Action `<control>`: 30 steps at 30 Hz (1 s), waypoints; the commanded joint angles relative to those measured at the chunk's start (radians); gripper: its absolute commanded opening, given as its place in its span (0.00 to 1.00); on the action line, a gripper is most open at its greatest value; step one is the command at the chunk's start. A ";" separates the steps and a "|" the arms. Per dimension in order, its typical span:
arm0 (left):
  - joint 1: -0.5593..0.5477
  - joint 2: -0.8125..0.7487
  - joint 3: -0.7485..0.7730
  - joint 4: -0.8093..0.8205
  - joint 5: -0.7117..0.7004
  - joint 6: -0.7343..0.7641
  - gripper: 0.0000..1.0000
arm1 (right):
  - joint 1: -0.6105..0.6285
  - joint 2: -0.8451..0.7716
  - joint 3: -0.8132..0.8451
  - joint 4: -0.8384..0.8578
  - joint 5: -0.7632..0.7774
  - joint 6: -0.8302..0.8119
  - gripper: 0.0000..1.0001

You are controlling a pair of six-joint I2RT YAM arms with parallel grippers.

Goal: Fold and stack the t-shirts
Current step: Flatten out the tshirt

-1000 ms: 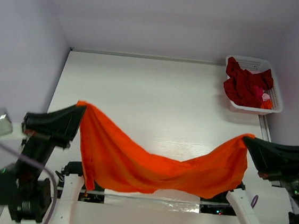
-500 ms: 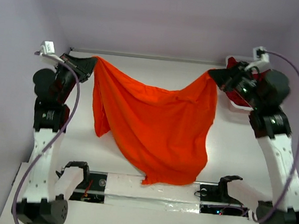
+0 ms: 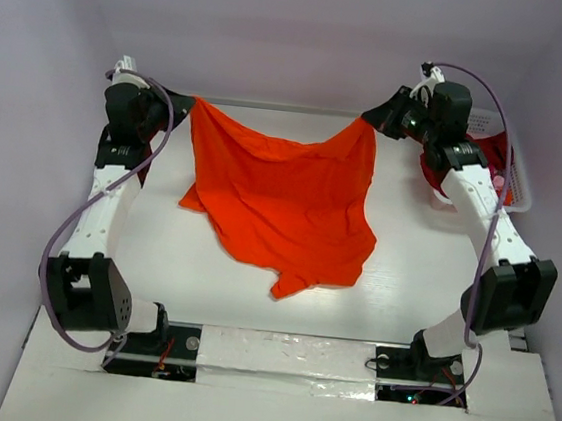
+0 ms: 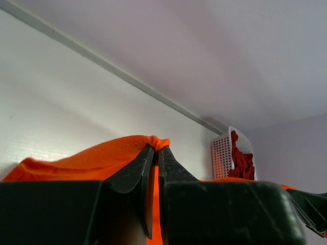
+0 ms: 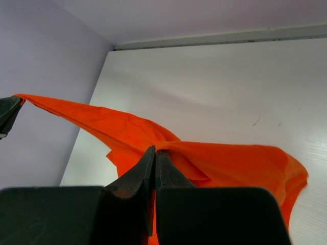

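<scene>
Orange t-shirt (image 3: 287, 196), one, lies spread left of the single basket (image 4: 221, 153), two far corners raised. Left gripper (image 4: 156, 148) and right gripper (image 5: 155, 149) each clamp one corner, jaws closed tight on the cloth. Dark red t-shirts (image 4: 243, 162) sit inside the basket, count unclear.

The left arm (image 3: 103, 214) and right arm (image 3: 483, 217) stretch to the orange t-shirt's far corners, left hand (image 3: 185, 99) and right hand (image 3: 370, 120) raised, both pinched closed.

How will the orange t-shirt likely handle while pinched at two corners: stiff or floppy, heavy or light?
Probably very floppy: the orange t-shirt sags between the left gripper and right gripper, its lower part rumpled on the table. Likely light, since two thin corner pinches carry it. Pushed, it would probably bunch, as its folds suggest.
</scene>
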 commanded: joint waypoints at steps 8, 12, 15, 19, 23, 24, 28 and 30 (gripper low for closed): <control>0.008 -0.059 0.071 0.071 0.077 -0.027 0.00 | 0.054 0.008 0.172 -0.043 0.000 -0.033 0.00; 0.008 -0.218 0.075 0.014 0.124 -0.041 0.00 | 0.138 -0.165 0.148 -0.145 0.081 -0.099 0.00; 0.008 -0.384 0.071 -0.018 0.166 -0.044 0.00 | 0.238 -0.300 0.107 -0.186 0.167 -0.110 0.00; 0.008 -0.614 0.031 -0.085 0.239 -0.065 0.00 | 0.324 -0.646 -0.034 -0.136 0.194 -0.047 0.00; 0.008 -0.865 0.025 -0.174 0.253 -0.097 0.00 | 0.333 -0.904 -0.195 -0.114 0.166 -0.009 0.00; 0.008 -0.895 0.032 -0.218 0.252 -0.097 0.00 | 0.333 -0.940 -0.211 -0.119 0.174 -0.015 0.00; 0.008 -0.939 0.103 -0.266 0.265 -0.116 0.00 | 0.333 -1.000 -0.188 -0.209 0.215 -0.035 0.00; 0.008 -0.936 0.112 -0.233 0.264 -0.131 0.00 | 0.333 -0.983 -0.149 -0.226 0.214 -0.053 0.00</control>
